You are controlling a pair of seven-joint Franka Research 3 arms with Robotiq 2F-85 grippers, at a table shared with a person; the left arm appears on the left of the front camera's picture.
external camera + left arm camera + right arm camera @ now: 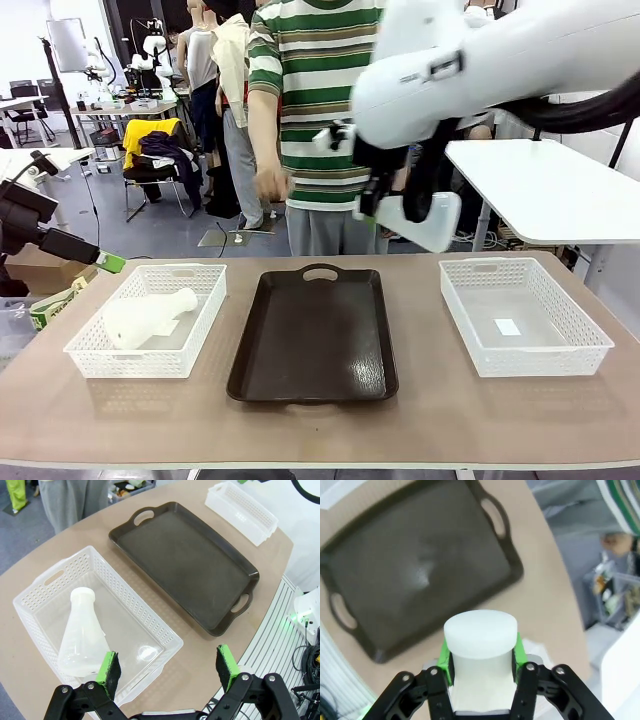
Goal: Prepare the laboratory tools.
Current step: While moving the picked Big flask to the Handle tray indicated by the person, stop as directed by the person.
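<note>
Right jaws around flask (480, 634) neck

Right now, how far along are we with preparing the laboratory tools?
Done: nothing sits on the dark brown tray yet. In hand: the right hand is shut on one frosted-white conical flask by its neck, raised above the table. Remaining: the second frosted-white flask lies on its side in the left white mesh basket, near the open left hand.
</note>
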